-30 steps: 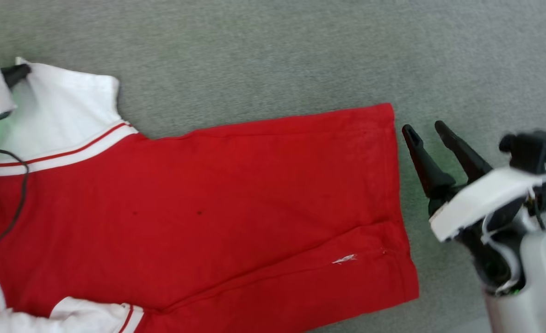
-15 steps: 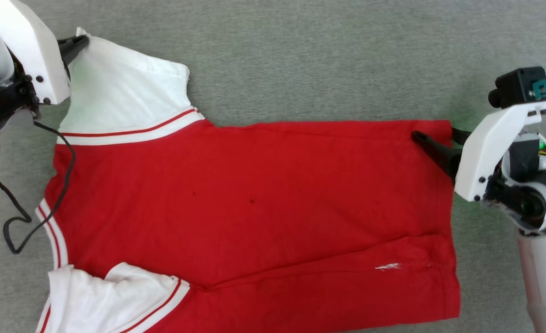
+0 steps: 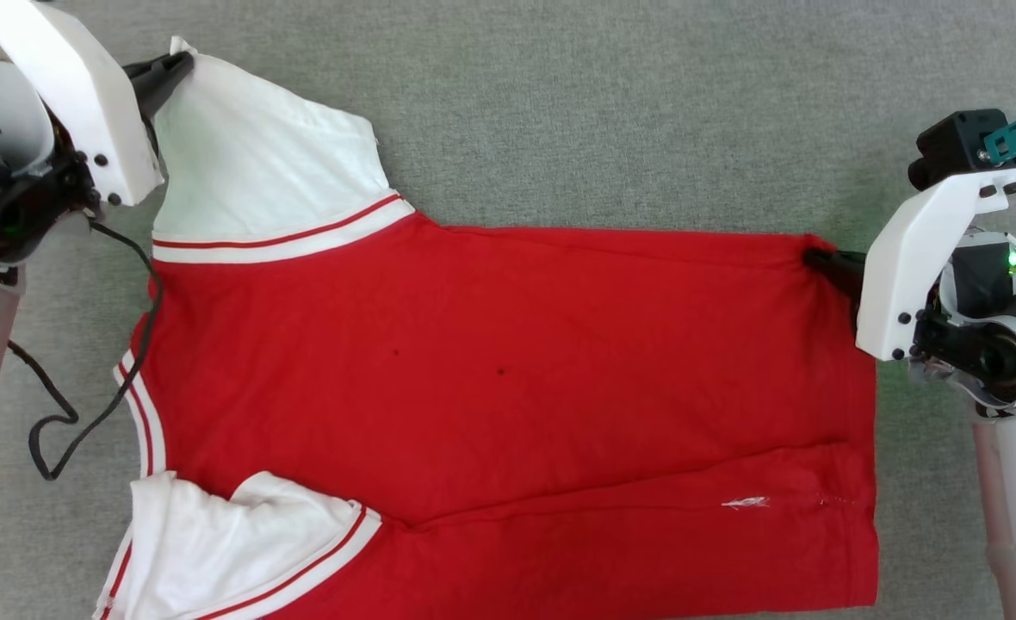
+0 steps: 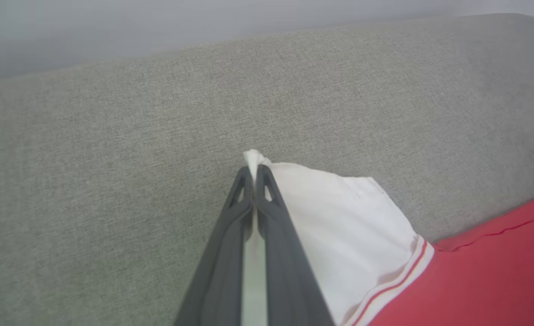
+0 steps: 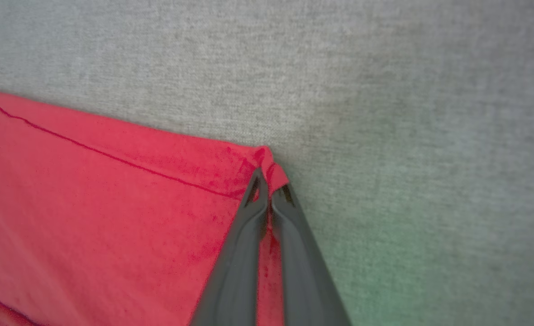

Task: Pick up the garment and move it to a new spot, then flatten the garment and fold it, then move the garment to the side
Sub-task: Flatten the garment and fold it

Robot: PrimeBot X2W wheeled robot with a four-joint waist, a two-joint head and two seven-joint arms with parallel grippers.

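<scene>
On grey fabric [image 3: 611, 103], the red garment [image 3: 508, 370] lies flat, left gripper [image 4: 254, 170] pinching its white sleeve, right gripper [image 5: 268, 183] its hem corner.

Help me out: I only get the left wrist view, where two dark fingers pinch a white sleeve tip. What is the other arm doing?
Observer: The right gripper is shut on the far hem corner of the red T-shirt.
Operator: Is the shirt spread out?
Observer: It lies mostly flat across the grey fabric surface.
Operator: And its other sleeve?
Observer: The second white sleeve lies rumpled at the near edge, ungripped.
</scene>
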